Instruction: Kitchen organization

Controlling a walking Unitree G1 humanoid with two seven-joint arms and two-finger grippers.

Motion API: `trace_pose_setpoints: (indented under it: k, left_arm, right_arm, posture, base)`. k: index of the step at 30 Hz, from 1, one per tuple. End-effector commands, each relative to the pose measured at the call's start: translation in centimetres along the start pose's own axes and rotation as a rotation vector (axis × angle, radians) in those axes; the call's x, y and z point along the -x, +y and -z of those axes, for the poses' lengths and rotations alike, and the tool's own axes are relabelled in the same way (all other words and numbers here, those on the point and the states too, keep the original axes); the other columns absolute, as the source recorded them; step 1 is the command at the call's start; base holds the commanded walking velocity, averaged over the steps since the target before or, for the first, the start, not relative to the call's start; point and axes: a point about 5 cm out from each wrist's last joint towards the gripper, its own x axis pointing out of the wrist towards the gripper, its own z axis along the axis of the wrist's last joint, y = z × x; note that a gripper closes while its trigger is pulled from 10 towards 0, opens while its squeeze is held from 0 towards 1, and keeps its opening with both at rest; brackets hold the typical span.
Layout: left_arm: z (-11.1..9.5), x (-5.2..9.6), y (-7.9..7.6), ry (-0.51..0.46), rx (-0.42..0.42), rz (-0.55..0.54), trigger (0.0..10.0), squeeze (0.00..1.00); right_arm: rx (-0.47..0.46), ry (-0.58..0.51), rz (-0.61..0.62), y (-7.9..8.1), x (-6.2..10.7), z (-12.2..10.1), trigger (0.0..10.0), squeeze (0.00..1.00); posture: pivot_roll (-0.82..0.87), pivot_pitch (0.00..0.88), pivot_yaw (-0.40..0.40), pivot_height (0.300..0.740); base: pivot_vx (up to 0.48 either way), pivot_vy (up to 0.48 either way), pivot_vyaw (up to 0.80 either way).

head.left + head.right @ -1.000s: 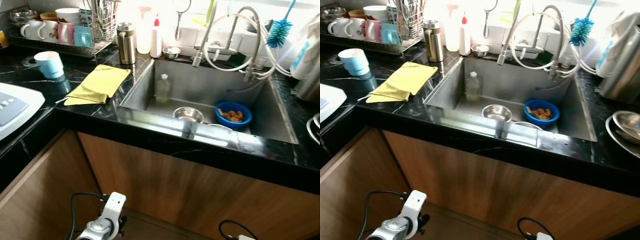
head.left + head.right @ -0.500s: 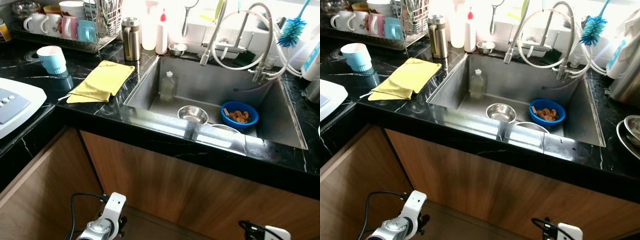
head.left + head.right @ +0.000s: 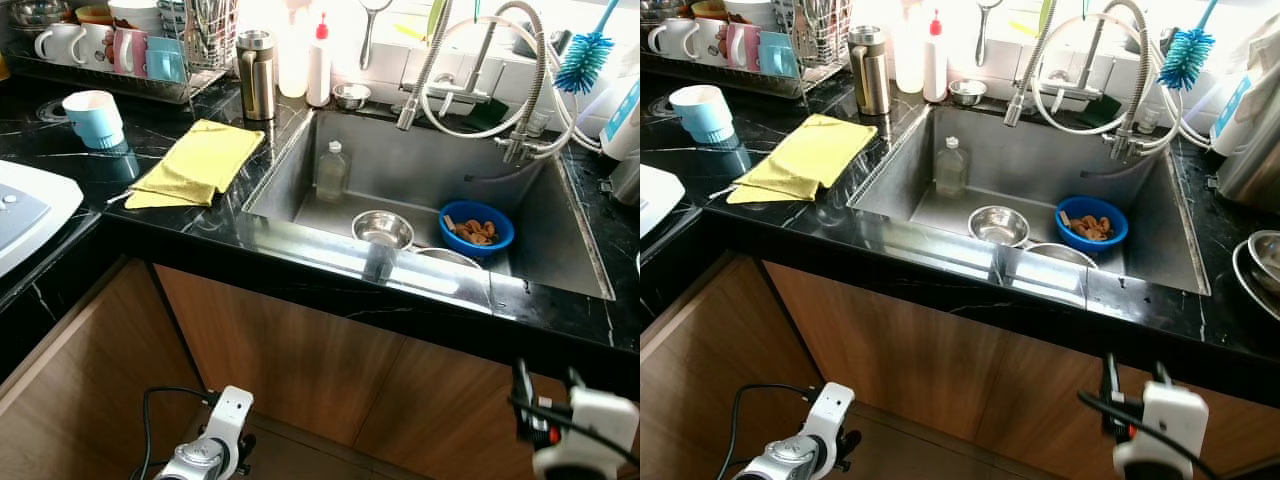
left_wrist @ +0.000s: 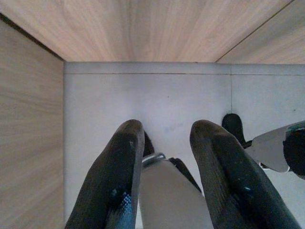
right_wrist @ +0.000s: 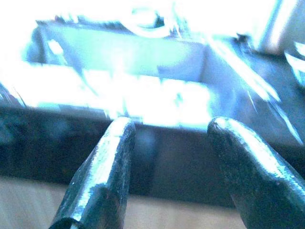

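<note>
A steel sink [image 3: 530,200] is set in a black marble counter [image 3: 300,270]. In it are a steel bowl [image 3: 382,229], a blue bowl [image 3: 476,227] with brown food scraps, a clear bottle [image 3: 331,172] and a plate rim [image 3: 447,257]. A yellow cloth [image 3: 198,163] lies left of the sink, near a light blue cup [image 3: 92,118]. My right arm's wrist [image 3: 590,430] is raised low in front of the cabinet, under the sink's right end. My right gripper [image 5: 172,125] is open and faces the counter edge. My left gripper [image 4: 167,129] hangs open over the pale floor.
A dish rack [image 3: 120,55] with mugs stands at the back left, with a steel flask [image 3: 256,74] and a red-capped bottle [image 3: 319,65] beside it. A faucet with hoses [image 3: 480,60] and a blue brush [image 3: 585,60] are behind the sink. A white appliance [image 3: 25,215] is at the left.
My right arm has risen into view at the lower right, in front of the cabinet. The camera has shifted slightly; the left arm still hangs in place.
</note>
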Motion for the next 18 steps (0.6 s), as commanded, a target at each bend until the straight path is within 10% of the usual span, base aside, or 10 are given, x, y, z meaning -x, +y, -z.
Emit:
trace_pose_setpoints:
  k: [1, 8, 10, 12, 13, 17, 18]
  left_arm:
    - [0.7, 0.0, -0.2, 0.032, -0.004, 0.008, 10.0, 0.00]
    - [0.9, 0.0, -0.5, 0.035, -0.003, 0.011, 10.0, 0.00]
    - [1.0, 0.0, -0.5, 0.036, -0.002, 0.012, 10.0, 0.00]
    - [1.0, 0.0, -0.5, 0.036, -0.004, 0.013, 10.0, 0.00]
    - [1.1, 0.0, -0.5, 0.038, -0.006, 0.014, 10.0, 0.00]
    - [1.3, 0.1, -0.6, 0.045, -0.011, 0.017, 10.0, 0.00]
    - [1.4, 0.1, -0.6, 0.047, -0.012, 0.018, 10.0, 0.00]
  right_arm:
    - [0.015, -0.046, 0.006, 0.0, -0.7, -1.5, 10.0, 0.00]
    - [0.050, -0.074, 0.200, -1.9, -3.5, -2.6, 10.0, 0.00]
    - [0.043, -0.070, 0.228, -2.5, -3.9, -2.6, 10.0, 0.60]
    - [0.060, -0.052, 0.248, -2.9, -4.2, -2.5, 10.0, 0.67]
    - [0.065, -0.059, 0.257, -3.0, -4.3, -2.6, 10.0, 1.00]
    - [0.076, -0.059, 0.298, -3.3, -4.7, -2.8, 10.0, 0.90]
    - [0.084, -0.048, 0.309, -3.4, -4.8, -2.7, 10.0, 0.14]
  posture:
    - [0.11, 0.058, -0.069, 0.732]
    - [0.12, 0.049, -0.076, 0.732]
    - [0.12, 0.045, -0.076, 0.732]
    - [0.12, 0.044, -0.075, 0.732]
    - [0.12, 0.040, -0.074, 0.732]
    - [0.12, 0.032, -0.076, 0.732]
    - [0.12, 0.031, -0.076, 0.732]
  base:
    - [0.000, 0.000, 0.00]
    - [0.000, 0.000, 0.00]
    - [0.000, 0.000, 0.00]
    - [0.000, 0.000, 0.00]
    - [0.000, 0.000, 0.00]
    - [0.000, 0.000, 0.00]
    - [0.000, 0.000, 0.00]
